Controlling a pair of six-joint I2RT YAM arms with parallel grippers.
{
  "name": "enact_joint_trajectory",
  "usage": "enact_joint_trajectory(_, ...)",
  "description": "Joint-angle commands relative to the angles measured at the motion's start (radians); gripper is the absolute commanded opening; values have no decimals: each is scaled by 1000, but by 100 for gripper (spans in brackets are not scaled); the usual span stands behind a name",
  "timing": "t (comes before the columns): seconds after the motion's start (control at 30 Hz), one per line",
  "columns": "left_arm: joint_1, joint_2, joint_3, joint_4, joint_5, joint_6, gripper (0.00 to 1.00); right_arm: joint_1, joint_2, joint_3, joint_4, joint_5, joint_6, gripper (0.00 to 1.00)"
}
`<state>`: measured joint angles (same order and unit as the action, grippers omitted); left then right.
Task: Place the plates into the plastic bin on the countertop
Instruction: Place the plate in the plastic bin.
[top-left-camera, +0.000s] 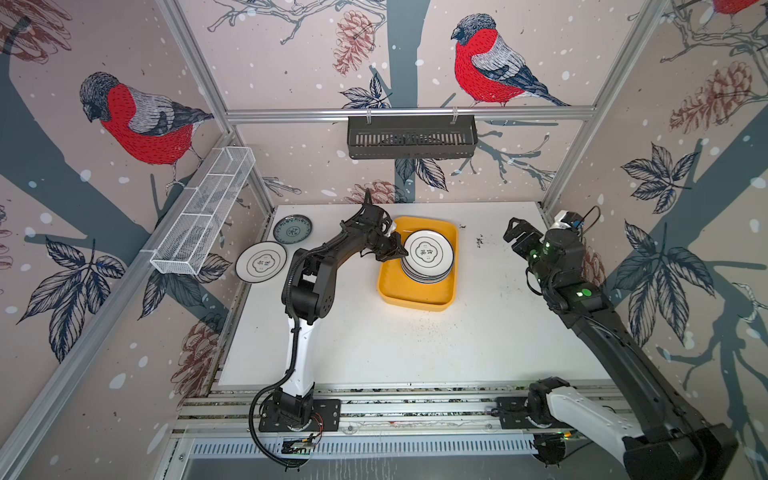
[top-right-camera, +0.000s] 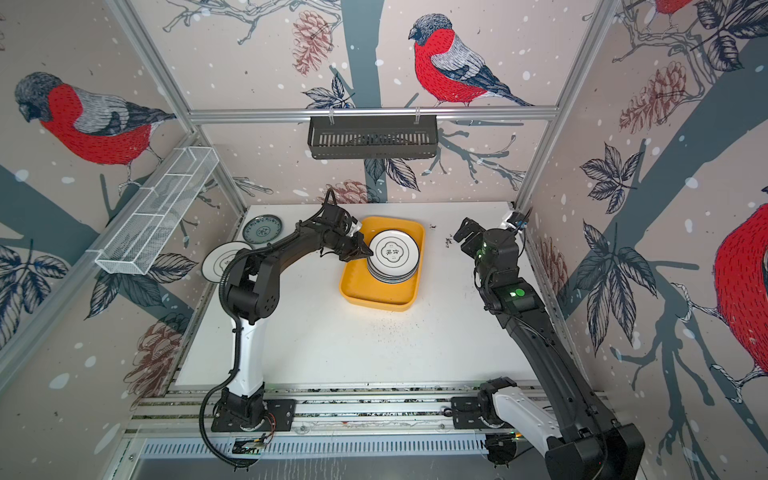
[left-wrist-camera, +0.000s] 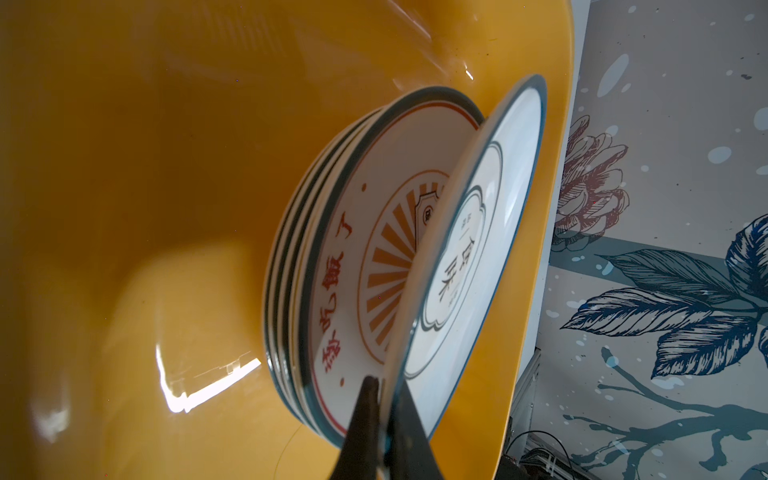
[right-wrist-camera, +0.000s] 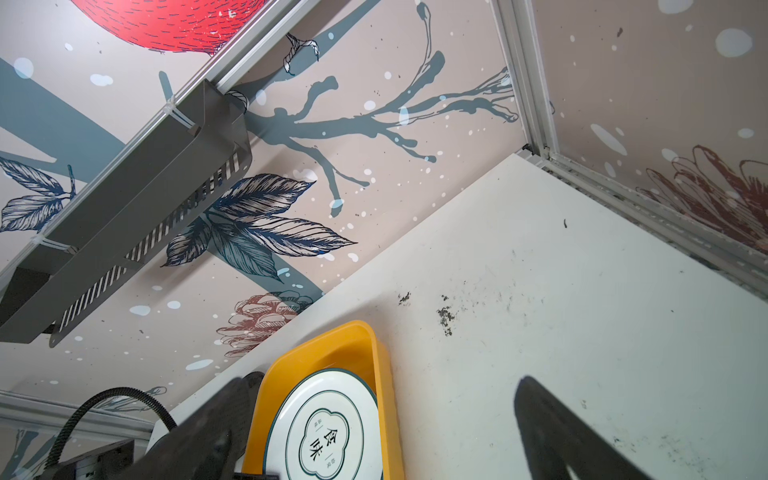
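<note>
The yellow-orange plastic bin (top-left-camera: 411, 297) (top-right-camera: 376, 297) sits at the back middle of the countertop (top-left-camera: 374, 345) and holds a stack of plates. My left gripper (top-left-camera: 397, 251) (left-wrist-camera: 384, 386) is shut on the near rim of the top plate (top-left-camera: 428, 251) (left-wrist-camera: 478, 249), which is white with a black flower outline. That plate tilts up off the orange sunburst plate (left-wrist-camera: 365, 257) under it. A teal patterned plate (top-left-camera: 292, 229) and another flower-outline plate (top-left-camera: 261, 262) lie on the countertop at the far left. My right gripper (top-left-camera: 515, 235) (right-wrist-camera: 382, 382) hangs open to the right of the bin, holding nothing.
A black slotted rack (top-left-camera: 411, 137) hangs on the back wall above the bin. A white wire-mesh basket (top-left-camera: 203, 208) is fixed to the left wall above the two loose plates. Dark specks (right-wrist-camera: 444, 318) mark the countertop right of the bin.
</note>
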<state>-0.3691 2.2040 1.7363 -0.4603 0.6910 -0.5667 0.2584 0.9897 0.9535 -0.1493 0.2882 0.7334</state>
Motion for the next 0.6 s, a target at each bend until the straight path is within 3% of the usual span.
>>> enact_joint_trajectory(0.0,-4,6,15,-31,2,28,11,-1,-5,4,2,20,-8,100)
enact_joint_trajectory(0.3,-16,30,63,-90,-24,55,21,-1,-10,-2,-15,20,-11,100)
enact_joint_trajectory(0.57,-22,22,86,-133,-79,79,44,-2,-37,-17,-29,32,-5,100)
